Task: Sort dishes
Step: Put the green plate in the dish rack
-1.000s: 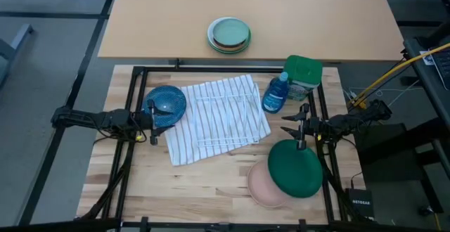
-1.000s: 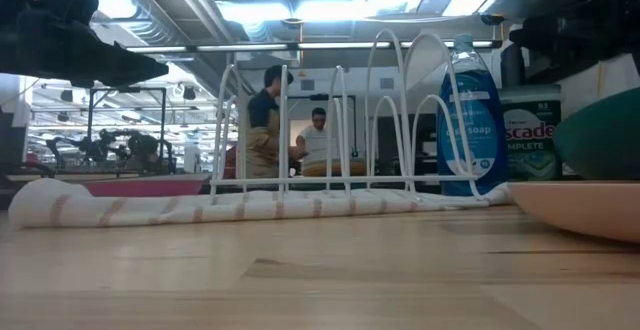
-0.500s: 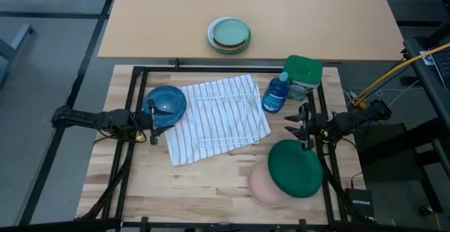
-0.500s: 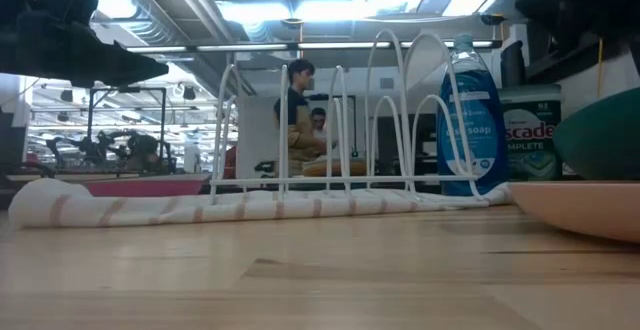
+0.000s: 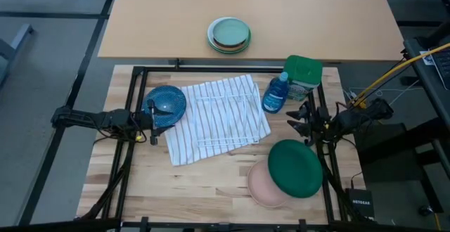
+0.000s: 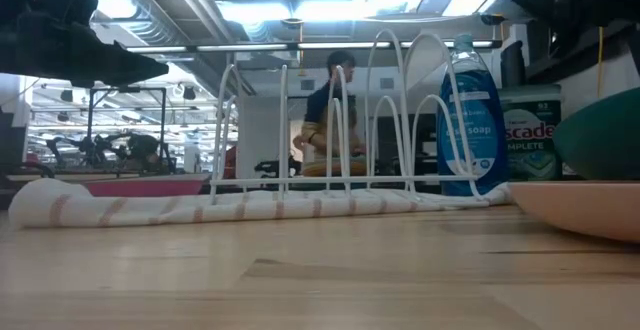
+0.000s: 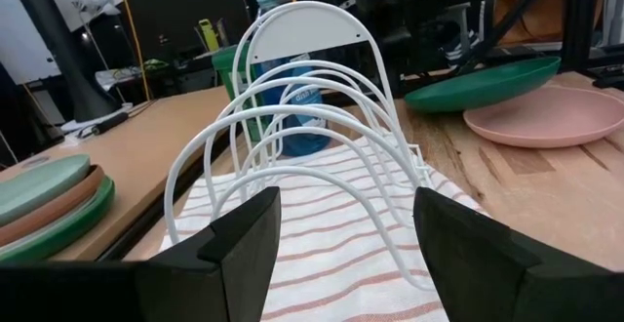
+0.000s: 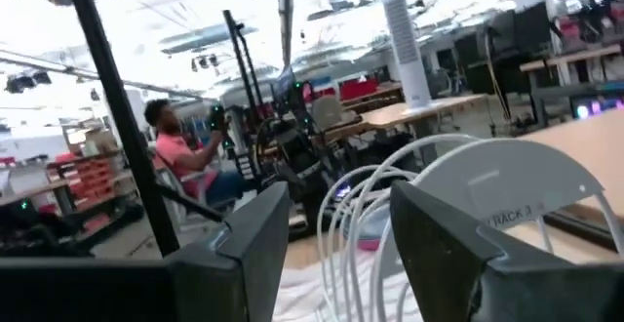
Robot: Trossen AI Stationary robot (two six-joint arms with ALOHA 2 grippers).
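The large dark green plate (image 5: 295,167) lies at the near right, its edge resting on the pale salmon-pink plate (image 5: 261,187). The glossy blue bowl (image 5: 166,103) sits at the left beside the striped towel. A magenta rim (image 6: 140,184) shows low at the left in the low view. My left gripper (image 5: 153,115) hovers open by the bowl's near side, raised above the table, and faces the rack (image 7: 312,156). My right gripper (image 5: 299,124) is open and empty, just beyond the green plate's far edge.
A white wire dish rack (image 5: 226,112) stands on a striped towel (image 5: 188,142) mid-table. A blue soap bottle (image 5: 275,93) and a green box (image 5: 304,73) stand at the far right. Stacked pale mint plates (image 5: 229,34) lie on the far table. A person (image 6: 330,110) moves in the room behind.
My right gripper has drawn back a little toward the table's right and far edges and upward, away from the green plate's far edge, staying open. The person behind the rack has walked to the right.
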